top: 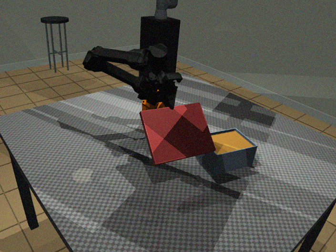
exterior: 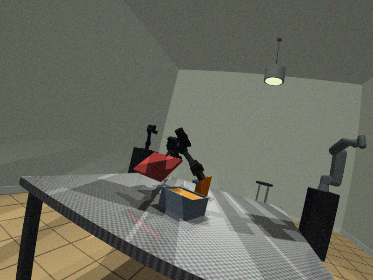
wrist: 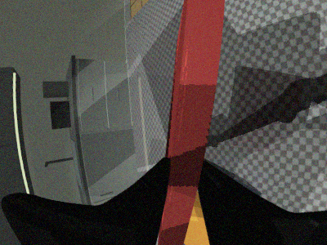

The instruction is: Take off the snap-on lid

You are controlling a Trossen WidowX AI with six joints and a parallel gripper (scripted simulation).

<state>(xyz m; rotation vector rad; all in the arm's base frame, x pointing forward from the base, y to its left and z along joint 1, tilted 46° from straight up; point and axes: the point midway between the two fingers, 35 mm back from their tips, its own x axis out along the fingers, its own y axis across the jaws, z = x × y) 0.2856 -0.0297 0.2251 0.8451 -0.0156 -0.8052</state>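
Observation:
The red lid (top: 178, 133) (exterior: 158, 165) (wrist: 194, 118) is off the box and held in the air, steeply tilted. Its right corner overlaps the box in the top view, with the lid nearer the camera. My gripper (top: 170, 107) (exterior: 167, 155) (wrist: 183, 165) is shut on the lid's upper edge, one finger on each side of it. The blue-grey storage box (top: 237, 161) (exterior: 174, 203) stands upright and open on the table, with a yellow-orange inside. Part of its near-left side is hidden by the lid in the top view.
The orange arm base (top: 147, 105) (exterior: 203, 187) stands on the table (top: 162, 238) (exterior: 241, 256) behind the lid and to the left of the box in the top view. A dark pedestal (top: 159, 31) (exterior: 319, 223) with a grey arm stands beyond the table.

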